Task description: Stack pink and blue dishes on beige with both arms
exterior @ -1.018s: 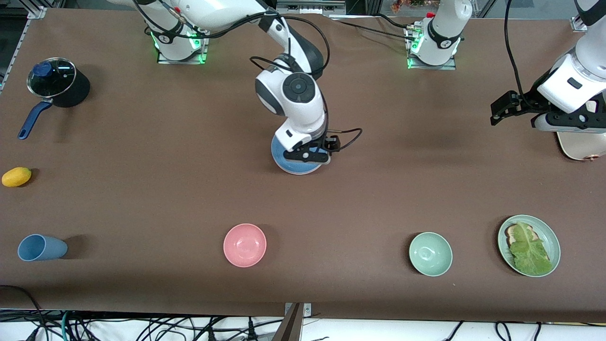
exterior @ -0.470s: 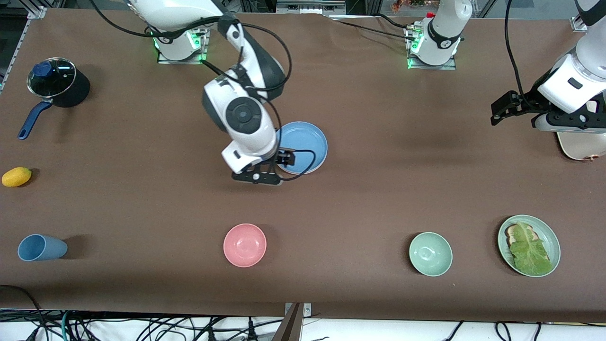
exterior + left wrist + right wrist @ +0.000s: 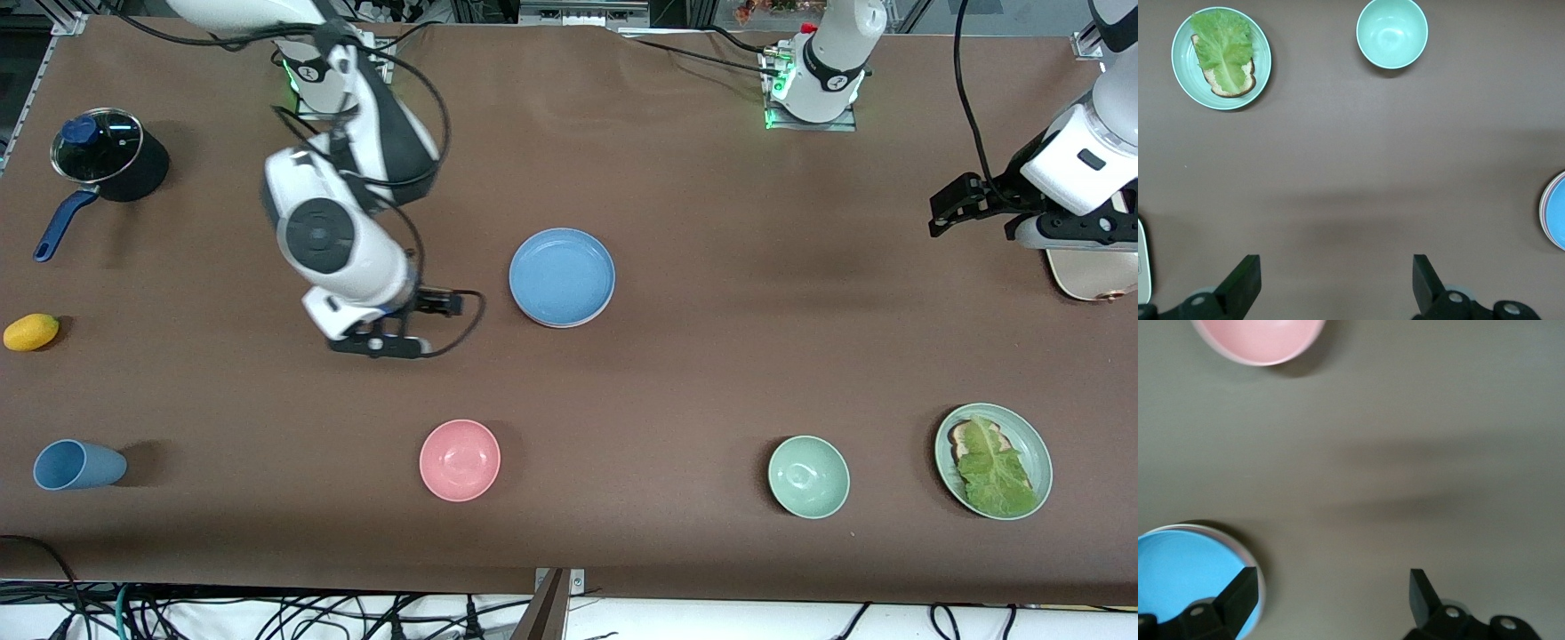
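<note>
Now my right gripper (image 3: 378, 345) has swung away from the blue plate (image 3: 562, 276) toward the right arm's end, jaws wide and empty over bare table. The stack shows blue on top, with paler rims peeking beneath (pink and beige, I judge), so stacking looks finished. My left gripper (image 3: 944, 213) waits open toward the left arm's end, well apart from it.
</note>
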Action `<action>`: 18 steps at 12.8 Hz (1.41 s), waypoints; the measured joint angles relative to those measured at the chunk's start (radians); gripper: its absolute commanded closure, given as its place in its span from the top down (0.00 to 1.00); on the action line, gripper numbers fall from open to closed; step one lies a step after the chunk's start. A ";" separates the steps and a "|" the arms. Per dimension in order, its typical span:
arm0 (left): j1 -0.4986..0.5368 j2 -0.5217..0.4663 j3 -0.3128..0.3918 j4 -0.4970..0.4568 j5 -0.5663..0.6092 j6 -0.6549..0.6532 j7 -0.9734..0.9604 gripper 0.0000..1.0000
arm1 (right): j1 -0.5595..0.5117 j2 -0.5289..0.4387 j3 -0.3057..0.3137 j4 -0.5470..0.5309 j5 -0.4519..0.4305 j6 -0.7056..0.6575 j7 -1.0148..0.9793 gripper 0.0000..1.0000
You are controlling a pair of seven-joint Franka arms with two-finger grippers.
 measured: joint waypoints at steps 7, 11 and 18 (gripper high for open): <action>0.001 0.001 -0.001 0.001 0.000 0.000 0.001 1.00 | -0.199 -0.339 -0.102 -0.197 0.000 -0.161 -0.217 1.00; 0.002 0.001 -0.001 0.001 0.000 -0.005 0.001 1.00 | -0.224 -0.406 -0.185 -0.145 0.000 -0.299 -0.356 1.00; 0.002 0.001 -0.001 0.001 0.000 -0.007 0.001 1.00 | -0.236 -0.406 -0.163 -0.033 -0.040 -0.361 -0.357 1.00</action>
